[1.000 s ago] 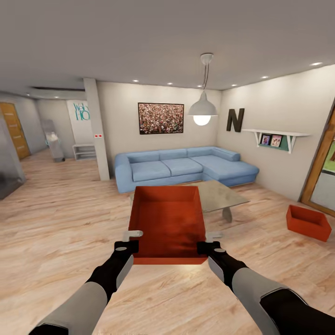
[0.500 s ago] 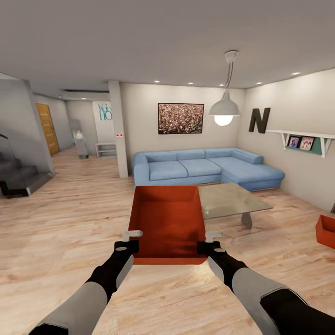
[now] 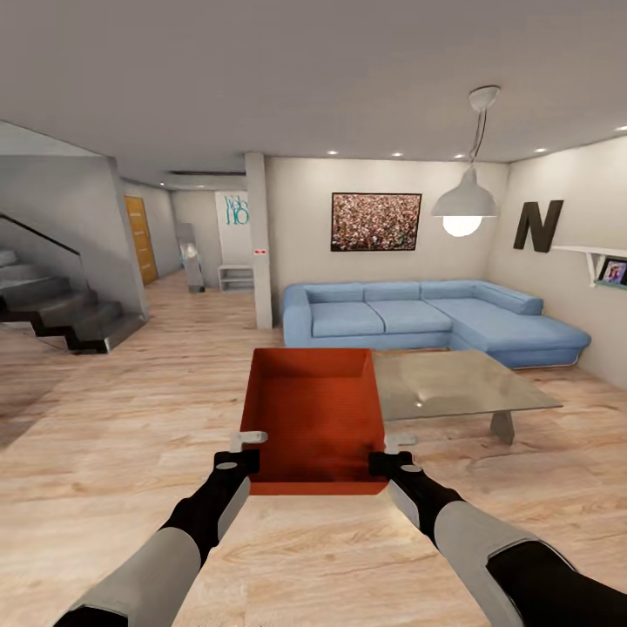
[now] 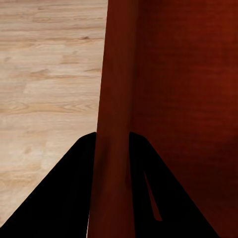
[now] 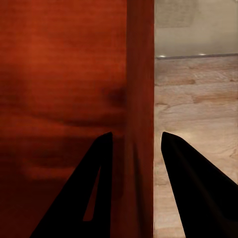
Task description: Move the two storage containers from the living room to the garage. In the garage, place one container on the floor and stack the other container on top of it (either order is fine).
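Room: we stand in the living room, on a light wood plank floor point(image 3: 104, 453) that runs under everything in view.
Sofa: blue corner sofa point(image 3: 427, 318) against the far wall, beyond the carried bin.
Stairs: dark steps point(image 3: 61, 313) at the far left, beside a grey wall.
Coffee table: glass-topped table point(image 3: 461, 387) between us and the sofa, just right of the bin.
Storage container: we list one red-orange rectangular bin point(image 3: 315, 416), open at the top, with plain smooth walls and a flat floor. It is held up off the planks, straight ahead of the trunk, carried level between both arms. Its inside is shaded darker toward the near wall. Colour is uniform, and we see no markings.
Wall picture: framed speckled print point(image 3: 375, 221) above the sofa.
Pendant lamp: white shade point(image 3: 464, 202), lit, hanging from the ceiling at right.
Letter: dark "N" point(image 3: 537, 225) on the right wall.
Left gripper: our left gripper point(image 4: 112, 148) is clamped on the bin's left side wall, one finger point(image 4: 74, 168) outside and one inside, both pressed to it.
Right gripper: our right gripper point(image 5: 137, 146) straddles the bin's right side wall; the inner finger point(image 5: 101, 163) stands just clear of it, and a narrow gap shows at the outer one.
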